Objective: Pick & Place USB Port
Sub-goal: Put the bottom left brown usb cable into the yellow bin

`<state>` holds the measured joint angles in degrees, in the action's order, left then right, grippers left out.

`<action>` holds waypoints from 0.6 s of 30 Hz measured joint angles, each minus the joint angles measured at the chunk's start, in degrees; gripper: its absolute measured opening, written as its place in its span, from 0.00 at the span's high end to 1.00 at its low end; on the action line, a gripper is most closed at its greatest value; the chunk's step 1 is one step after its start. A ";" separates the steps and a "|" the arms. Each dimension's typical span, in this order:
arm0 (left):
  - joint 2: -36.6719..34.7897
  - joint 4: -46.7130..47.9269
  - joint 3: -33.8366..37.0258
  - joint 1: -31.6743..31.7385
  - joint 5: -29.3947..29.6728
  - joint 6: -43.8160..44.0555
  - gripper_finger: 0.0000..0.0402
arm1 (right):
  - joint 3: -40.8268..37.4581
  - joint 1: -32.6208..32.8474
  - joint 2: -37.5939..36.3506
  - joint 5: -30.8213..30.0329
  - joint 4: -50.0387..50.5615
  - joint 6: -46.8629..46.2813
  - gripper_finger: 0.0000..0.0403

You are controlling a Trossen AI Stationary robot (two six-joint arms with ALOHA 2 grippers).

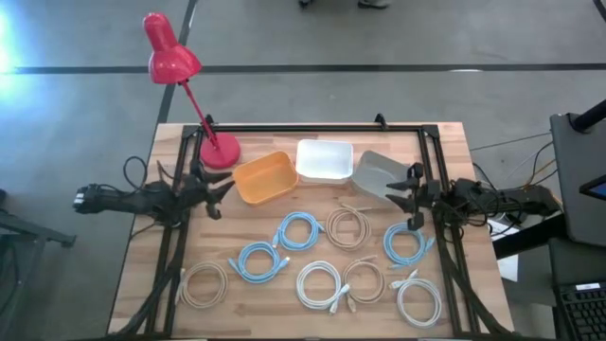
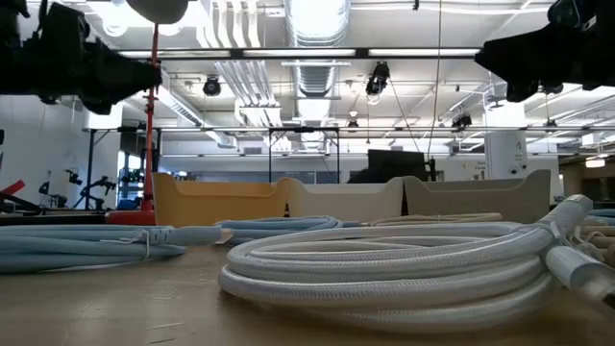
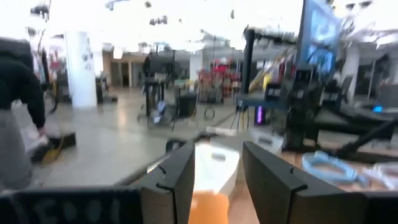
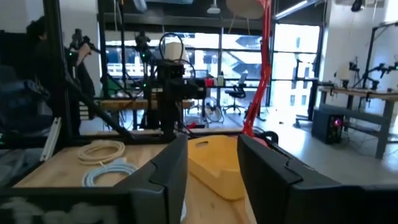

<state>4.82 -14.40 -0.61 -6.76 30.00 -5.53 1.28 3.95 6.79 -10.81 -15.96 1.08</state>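
Coiled cables (image 1: 312,258) below three bins (image 1: 324,159), red lamp (image 1: 171,59)

- Three bins stand in a row along the far side of the bench (image 1: 142,256): the left bin (image 1: 263,177), the middle bin (image 1: 324,159) touching it, and the right bin (image 1: 379,174) just beside that.
- A desk lamp (image 1: 219,150) stands at the far left corner, left of the bins.
- Coiled cables (image 1: 322,282) lie scattered in front of the bins, across the middle and near side.
- The left pincer (image 1: 220,196) hangs over the left edge, near the left bin.
- The right pincer (image 1: 405,194) hangs over the right edge, beside the right bin.
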 joint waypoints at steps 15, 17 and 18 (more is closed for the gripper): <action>12.05 2.81 -9.55 -0.02 -3.46 1.88 0.54 | 0.14 -2.70 18.75 -4.12 -19.39 -0.28 0.55; 15.74 4.74 -12.21 -0.02 -3.47 2.79 0.48 | 1.23 -3.27 20.74 -4.23 -19.37 -0.91 0.55; 17.72 5.83 -13.78 -0.03 -3.50 2.80 0.45 | 1.95 -3.45 21.59 -4.21 -19.37 -1.56 0.55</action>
<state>22.54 -8.58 -14.39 -6.80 26.50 -2.73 3.23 0.50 28.38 -15.02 -35.33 -0.49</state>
